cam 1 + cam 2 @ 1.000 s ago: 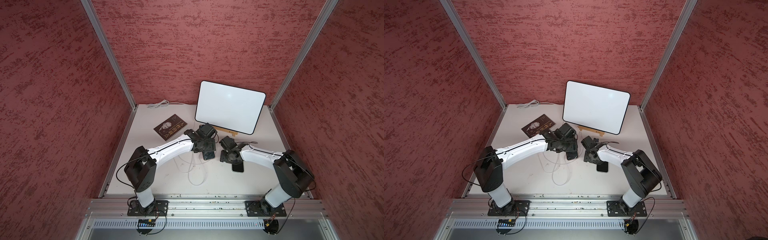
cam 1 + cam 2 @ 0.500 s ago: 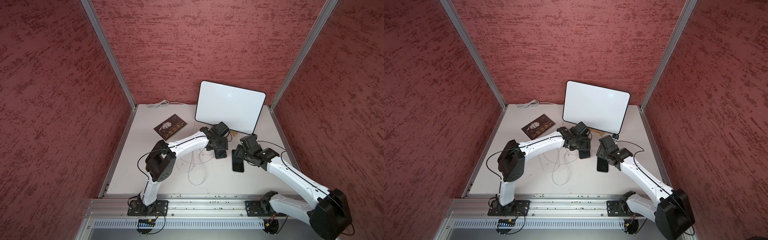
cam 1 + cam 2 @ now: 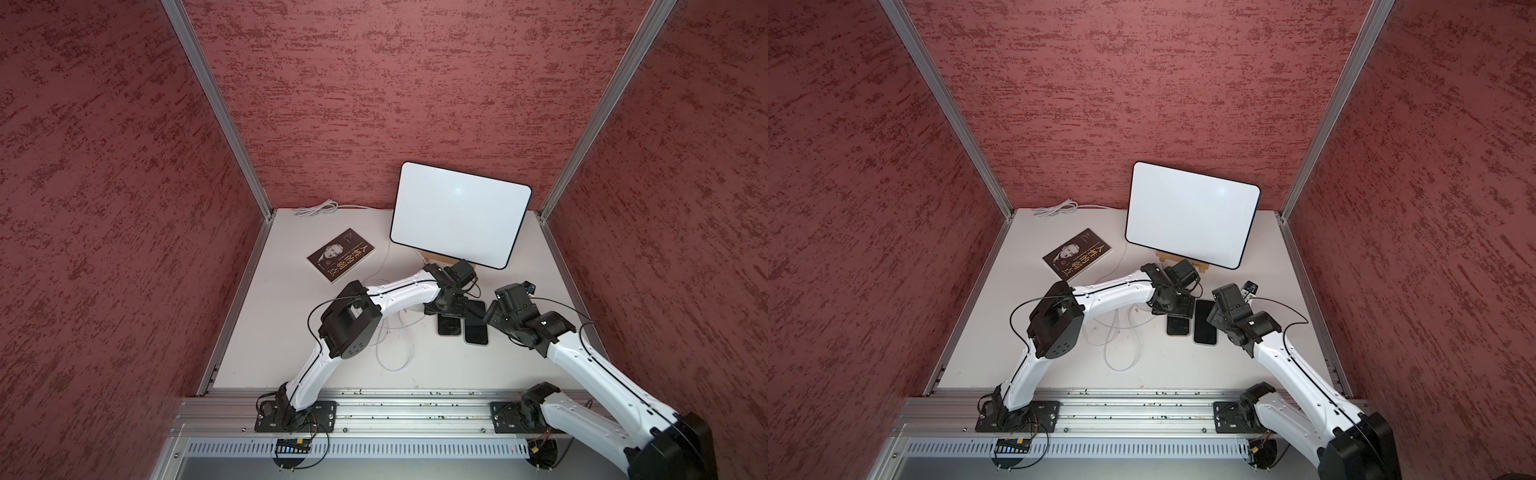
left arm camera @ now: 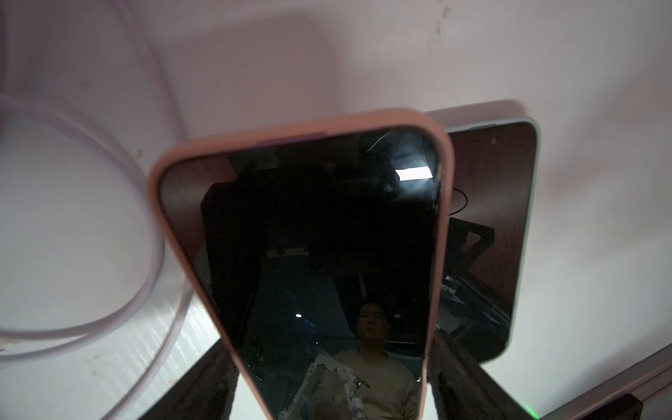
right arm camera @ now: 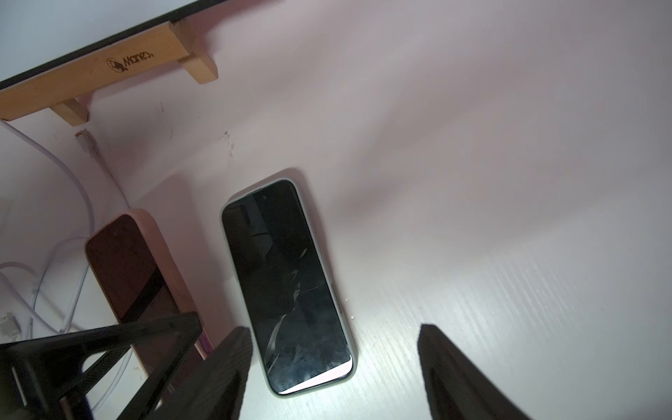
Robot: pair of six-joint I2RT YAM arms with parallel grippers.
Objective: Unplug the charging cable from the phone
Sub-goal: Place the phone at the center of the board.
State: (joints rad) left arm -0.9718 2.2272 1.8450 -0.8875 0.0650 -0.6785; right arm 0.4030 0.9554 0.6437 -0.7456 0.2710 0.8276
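On the white table [image 3: 286, 332], a dark book [image 3: 340, 255] lies far left. To its right the white charging cable [image 4: 154, 236] sprawls in loose loops. One plug [image 5: 84, 140] rests free on the tabletop beside a foot of the wooden stand [image 5: 98, 72], touching neither handset. The stand props up a blank whiteboard [image 3: 459, 220] at the far centre.

Right of the loops, the left gripper [image 4: 332, 345] reaches down over a pink-cased phone [image 3: 449, 326]. Its fingers [image 4: 203, 385] are set wide, one against each long edge, and appear to clasp the handset across its width. No cable shows at the end of this phone that faces the left wrist camera; the opposite end is hidden under the gripper.

Just beside it to the right, a grey-cased phone [image 3: 476, 326] lies flat, screen up.

Furthest right, the right gripper [image 5: 331, 338] hovers above that phone's near end, jaws spread and empty.
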